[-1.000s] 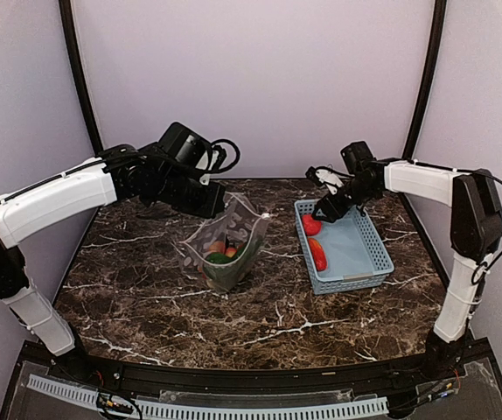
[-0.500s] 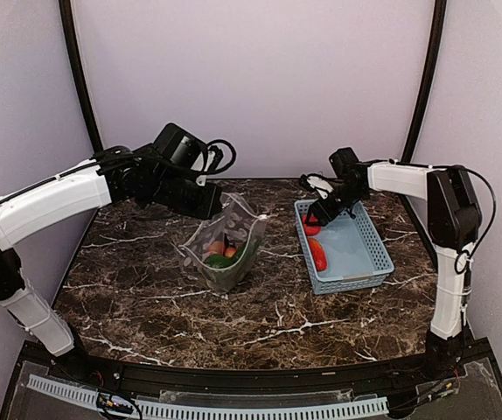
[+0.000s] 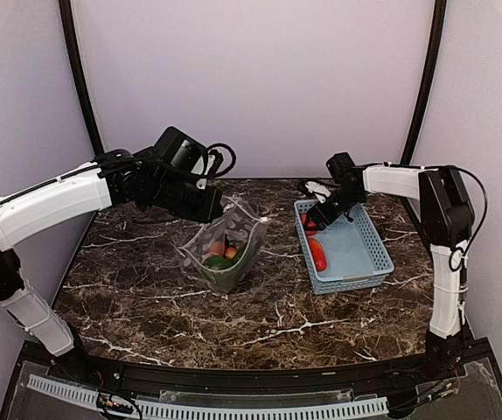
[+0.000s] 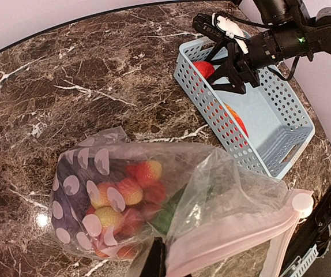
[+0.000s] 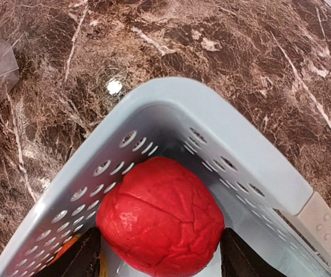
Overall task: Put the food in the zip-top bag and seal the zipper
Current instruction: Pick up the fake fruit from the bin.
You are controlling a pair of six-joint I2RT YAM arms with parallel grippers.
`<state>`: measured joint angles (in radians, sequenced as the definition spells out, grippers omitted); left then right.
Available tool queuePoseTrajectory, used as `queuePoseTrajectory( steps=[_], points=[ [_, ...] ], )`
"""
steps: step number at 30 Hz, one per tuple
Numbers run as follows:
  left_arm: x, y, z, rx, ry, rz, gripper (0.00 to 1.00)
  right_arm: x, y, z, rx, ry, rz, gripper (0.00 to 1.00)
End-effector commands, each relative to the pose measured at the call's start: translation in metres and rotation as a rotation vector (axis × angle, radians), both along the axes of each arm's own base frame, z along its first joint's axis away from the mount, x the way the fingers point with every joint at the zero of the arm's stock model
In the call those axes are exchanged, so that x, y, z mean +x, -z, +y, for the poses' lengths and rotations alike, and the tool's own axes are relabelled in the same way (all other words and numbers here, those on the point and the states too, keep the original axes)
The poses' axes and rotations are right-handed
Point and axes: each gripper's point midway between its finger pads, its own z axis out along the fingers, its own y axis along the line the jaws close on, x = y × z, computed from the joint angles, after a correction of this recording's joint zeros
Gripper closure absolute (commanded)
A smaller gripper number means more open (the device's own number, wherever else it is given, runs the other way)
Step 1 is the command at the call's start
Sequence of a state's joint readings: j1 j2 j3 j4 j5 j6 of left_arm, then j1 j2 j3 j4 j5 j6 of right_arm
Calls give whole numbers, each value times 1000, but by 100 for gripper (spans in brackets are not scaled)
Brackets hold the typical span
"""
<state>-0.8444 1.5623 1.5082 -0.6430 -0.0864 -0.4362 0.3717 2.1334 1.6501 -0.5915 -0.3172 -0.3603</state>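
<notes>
1. From above, the left gripper pinches the top edge of the zip-top bag, so the bag hangs mouth-up, its bottom resting on the marble table near the middle.
2. Food shows through the clear plastic as red, orange and green shapes low in the bag.
3. To the right and apart from the bag sits a light-blue basket. The right gripper reaches down into its far-left corner, and a red-orange pepper lies along the left wall just nearer.
4. In the left wrist view, 1 dark finger clamps the bag at the bottom edge of the picture.
5. The zipper runs as a pale pink strip to its slider at the right, and the mouth gapes.
6. Inside lie a cluster of round red-and-yellow fruits, a dark purple eggplant against the left wall and something green, blurred by folds of plastic.
7. Beyond, the right arm's black wrist hides part of the basket's far corner.
8. In the right wrist view, a red tomato sits in the basket corner, tight against the perforated wall.
9. The 2 fingers stand on either side of it, close against its flanks. I cannot tell whether they squeeze it.
10. A bit of orange peeks beside the left finger.
</notes>
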Motion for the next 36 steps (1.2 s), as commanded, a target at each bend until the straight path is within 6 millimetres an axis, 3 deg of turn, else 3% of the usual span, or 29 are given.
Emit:
queuePoseTrajectory(
  steps=[1, 6, 11, 17, 23, 26, 29, 36],
  points=[
    [-3, -1, 4, -23, -10, 9, 99, 4, 7, 0, 5, 9, 21, 32],
    [-3, 1, 0, -39, -6, 21, 99, 3, 11, 0, 4, 10, 32, 36],
    [-3, 3, -3, -48, -1, 29, 99, 0, 11, -2, -3, 9, 34, 46],
    [-4, 4, -3, -50, 3, 31, 99, -9, -11, -12, -16, 26, -3, 58],
    [-4, 4, -4, -50, 8, 28, 99, -16, -38, -25, -27, 44, -50, 61],
    [-4, 3, -4, -52, 10, 28, 99, -22, -62, -26, -7, 41, -77, 62],
    [-3, 5, -3, -44, 6, 26, 99, -38, -100, -15, 90, 6, -86, 62],
    [1, 6, -9, -67, 5, 23, 99, -102, -198, 25, 312, -180, -188, 64]
  ],
)
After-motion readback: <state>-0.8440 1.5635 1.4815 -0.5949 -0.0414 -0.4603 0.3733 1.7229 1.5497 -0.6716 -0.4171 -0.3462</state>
